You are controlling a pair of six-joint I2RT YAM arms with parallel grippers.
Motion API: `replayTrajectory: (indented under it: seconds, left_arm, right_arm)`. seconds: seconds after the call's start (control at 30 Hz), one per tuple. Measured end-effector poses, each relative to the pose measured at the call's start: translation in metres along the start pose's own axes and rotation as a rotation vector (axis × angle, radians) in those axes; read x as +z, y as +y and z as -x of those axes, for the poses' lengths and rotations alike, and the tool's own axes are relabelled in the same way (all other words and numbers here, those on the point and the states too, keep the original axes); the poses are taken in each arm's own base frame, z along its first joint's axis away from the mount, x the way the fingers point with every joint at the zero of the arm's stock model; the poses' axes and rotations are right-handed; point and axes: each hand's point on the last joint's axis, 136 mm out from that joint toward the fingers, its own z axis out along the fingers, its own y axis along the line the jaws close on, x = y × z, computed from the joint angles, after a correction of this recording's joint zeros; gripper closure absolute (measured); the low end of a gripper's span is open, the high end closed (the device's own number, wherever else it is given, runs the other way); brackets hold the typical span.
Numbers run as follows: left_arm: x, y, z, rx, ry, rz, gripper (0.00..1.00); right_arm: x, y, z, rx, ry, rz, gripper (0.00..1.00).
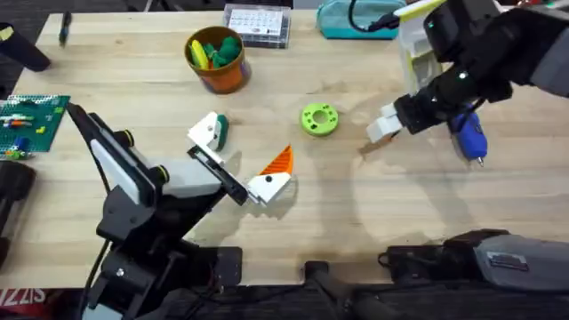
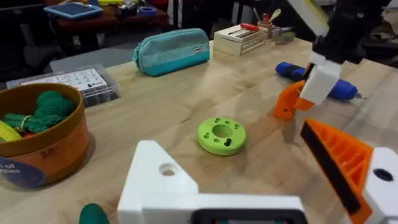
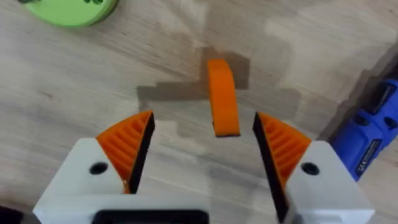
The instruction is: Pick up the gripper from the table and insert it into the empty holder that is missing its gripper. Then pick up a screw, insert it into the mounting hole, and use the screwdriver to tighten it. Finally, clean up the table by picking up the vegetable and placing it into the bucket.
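The left gripper (image 1: pixel 240 164) is hovering wide open, empty, over the table (image 1: pixel 373 222). The bucket (image 1: pixel 216 60) is standing far back, the lime disc (image 1: pixel 319 119) mid-table. The right gripper (image 3: pixel 202 152) is hanging wide, straddling an orange piece (image 3: pixel 222 96). The screwdriver (image 1: pixel 468 135) is lying rightmost, its tip pointing toward the near edge.

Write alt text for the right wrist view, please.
The right gripper hangs open above a small orange piece lying on the table. The blue screwdriver lies beside it, and a green disc sits farther off.
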Motion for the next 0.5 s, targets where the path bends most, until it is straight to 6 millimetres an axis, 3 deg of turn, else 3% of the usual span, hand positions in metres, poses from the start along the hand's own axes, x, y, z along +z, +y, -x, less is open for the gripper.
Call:
replayTrajectory:
  seconds: [0.3, 0.5]
  left_arm:
    - [0.0, 0.0, 0.0, 0.0, 0.0, 0.0, 0.003]
    - [0.0, 0.0, 0.0, 0.0, 0.0, 0.0, 0.003]
  right_arm:
    - [0.005, -0.003, -0.001, -0.089, 0.015, 0.002, 0.05]
    - [0.004, -0.011, -0.001, -0.031, -0.02, 0.109, 0.05]
